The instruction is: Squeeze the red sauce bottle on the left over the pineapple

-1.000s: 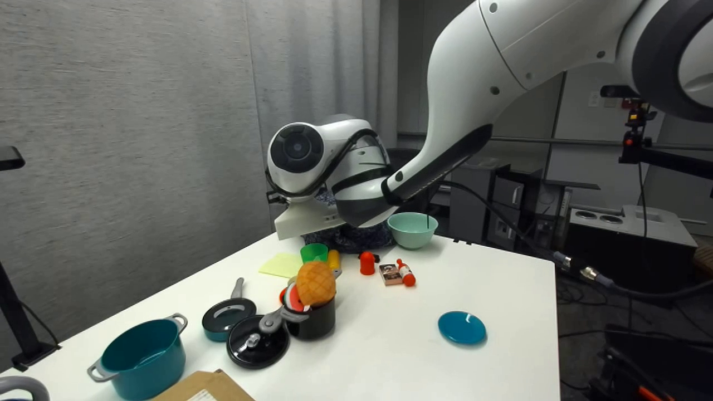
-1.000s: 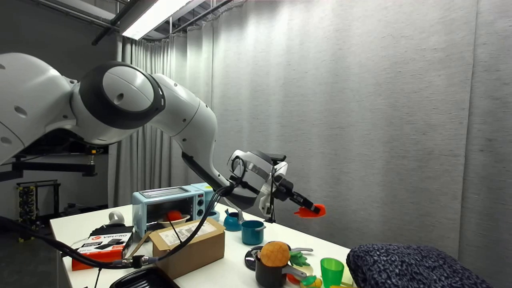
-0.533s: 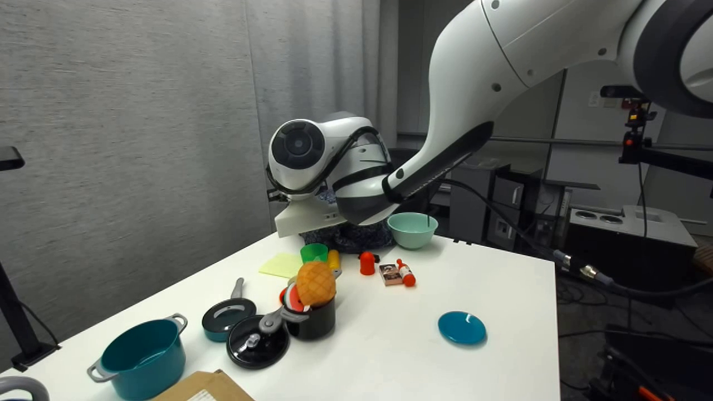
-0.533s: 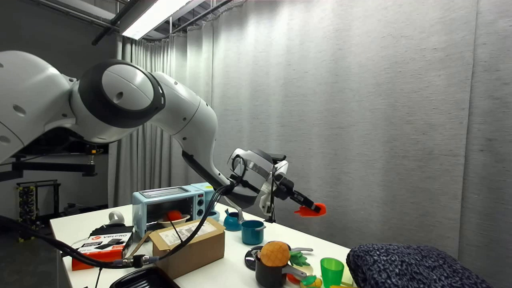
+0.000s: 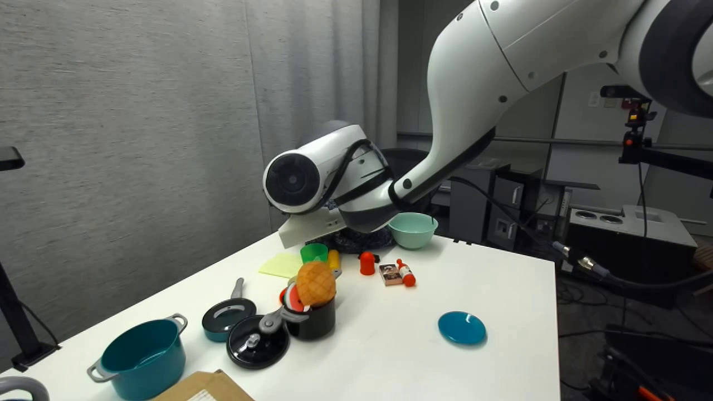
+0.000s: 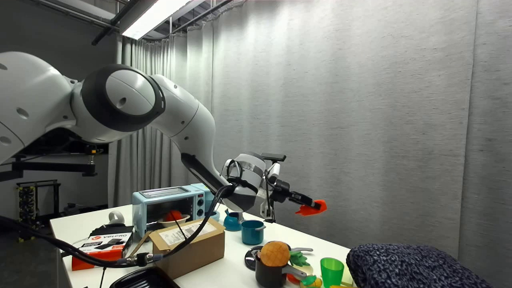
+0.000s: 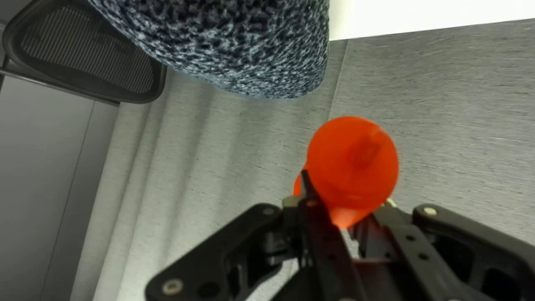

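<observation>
In an exterior view, a round teal pot (image 6: 251,233) stands on the white table (image 6: 236,268); rightward, a yellow-orange, rounded, crosshatched toy pineapple (image 6: 275,254) rests in a black saucepan (image 6: 269,276); then 2 black jaws, close together, pinch a small red plastic squeeze bottle (image 6: 309,211) in the air, narrow end leftward, well apart from the pineapple; farther right, a translucent green cup (image 6: 331,273).

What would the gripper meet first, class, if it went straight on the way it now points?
Beyond the red bottle it grips, the gripper would probably meet the grey curtain first; the dark speckled fabric seems to lie just below that line, but depth is unclear.
</observation>
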You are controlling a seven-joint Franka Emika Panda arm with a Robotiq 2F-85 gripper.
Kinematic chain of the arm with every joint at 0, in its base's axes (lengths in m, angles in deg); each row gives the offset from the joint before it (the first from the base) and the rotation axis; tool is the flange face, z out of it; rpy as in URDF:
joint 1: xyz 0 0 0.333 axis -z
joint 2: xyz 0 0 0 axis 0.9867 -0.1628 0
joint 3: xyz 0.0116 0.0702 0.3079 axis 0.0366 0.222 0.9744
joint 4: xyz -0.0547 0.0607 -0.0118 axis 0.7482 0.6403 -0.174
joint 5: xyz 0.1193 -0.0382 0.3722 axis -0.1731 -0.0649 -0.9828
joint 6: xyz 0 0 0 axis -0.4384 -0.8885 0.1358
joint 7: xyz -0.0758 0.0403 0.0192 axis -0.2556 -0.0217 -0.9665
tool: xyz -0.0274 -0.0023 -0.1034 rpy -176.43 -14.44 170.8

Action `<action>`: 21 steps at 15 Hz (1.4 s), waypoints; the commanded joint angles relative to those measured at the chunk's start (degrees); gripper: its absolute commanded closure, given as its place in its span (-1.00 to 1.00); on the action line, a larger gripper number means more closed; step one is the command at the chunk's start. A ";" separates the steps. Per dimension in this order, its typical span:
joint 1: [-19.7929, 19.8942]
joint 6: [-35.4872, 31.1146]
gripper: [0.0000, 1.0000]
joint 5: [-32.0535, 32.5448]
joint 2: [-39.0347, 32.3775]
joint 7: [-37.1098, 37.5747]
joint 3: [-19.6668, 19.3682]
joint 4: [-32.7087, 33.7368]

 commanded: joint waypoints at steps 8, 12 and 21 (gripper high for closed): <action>3.39 11.34 0.92 14.15 0.16 10.62 10.48 -4.73; 4.45 13.10 0.92 14.46 0.06 11.83 12.82 -5.92; 4.25 20.47 0.92 23.92 -0.62 17.18 14.07 -7.00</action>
